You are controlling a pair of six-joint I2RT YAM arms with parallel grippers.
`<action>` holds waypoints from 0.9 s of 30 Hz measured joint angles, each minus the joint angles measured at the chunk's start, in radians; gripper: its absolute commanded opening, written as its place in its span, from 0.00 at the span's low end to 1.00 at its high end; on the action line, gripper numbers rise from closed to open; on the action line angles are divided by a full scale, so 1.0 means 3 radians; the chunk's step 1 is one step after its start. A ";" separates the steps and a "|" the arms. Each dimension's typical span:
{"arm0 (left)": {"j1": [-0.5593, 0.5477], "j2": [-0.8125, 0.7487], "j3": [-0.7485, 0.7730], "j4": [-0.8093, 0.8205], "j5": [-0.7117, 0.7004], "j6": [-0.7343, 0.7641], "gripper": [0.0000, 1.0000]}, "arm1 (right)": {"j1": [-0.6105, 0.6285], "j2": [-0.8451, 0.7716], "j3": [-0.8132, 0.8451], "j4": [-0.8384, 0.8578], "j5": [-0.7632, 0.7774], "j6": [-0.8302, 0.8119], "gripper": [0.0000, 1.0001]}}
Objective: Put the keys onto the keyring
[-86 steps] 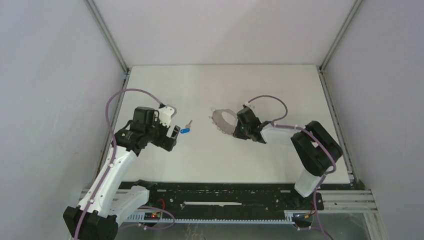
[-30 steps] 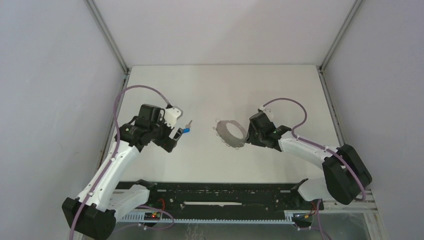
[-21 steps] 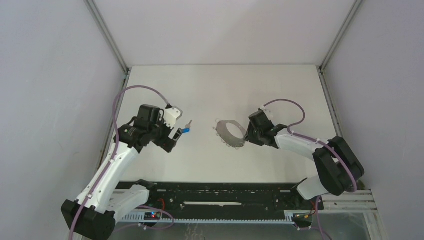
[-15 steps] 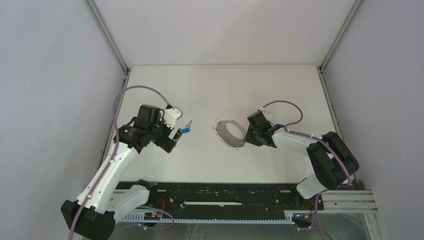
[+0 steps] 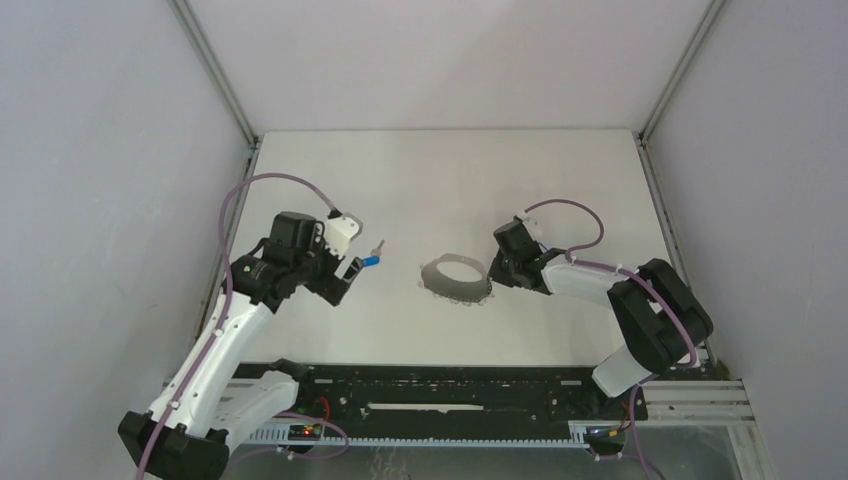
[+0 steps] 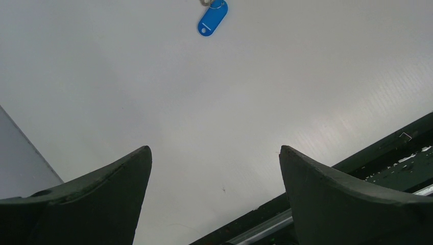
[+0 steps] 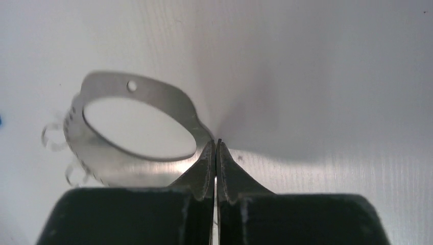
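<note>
Matte white tabletop (image 5: 450,180) lies beneath thin metal keyring (image 7: 158,95), oblong blue key tag (image 6: 213,18).

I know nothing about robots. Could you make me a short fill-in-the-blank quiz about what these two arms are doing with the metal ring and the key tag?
1. The left gripper hangs above the table with its jaws wide ____.
2. The key tag lying ahead of it is coloured ____.
3. The right gripper is pinched ____ on the rim of the keyring.
Missing words: open; blue; shut.
</note>
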 measured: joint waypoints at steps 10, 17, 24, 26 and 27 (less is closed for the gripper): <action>0.0000 -0.0214 -0.0013 0.0125 0.0248 0.0304 1.00 | -0.0027 -0.0408 0.0079 0.0278 -0.0267 -0.0994 0.00; -0.0095 -0.0065 0.0481 0.0178 0.0734 0.0474 1.00 | 0.0006 -0.1071 0.0200 0.0746 -0.1148 -0.1811 0.00; -0.0406 -0.0005 0.0652 0.0526 0.1139 0.0497 0.99 | 0.0271 -0.1506 0.0219 0.0956 -0.1839 -0.2204 0.00; -0.0530 0.0047 0.0652 0.0601 0.1216 0.0493 0.96 | 0.0319 -0.1544 0.0266 0.0964 -0.2031 -0.2244 0.00; -0.0572 0.0072 0.0652 0.0637 0.1237 0.0491 0.95 | 0.0341 -0.1548 0.0300 0.0951 -0.2146 -0.2257 0.00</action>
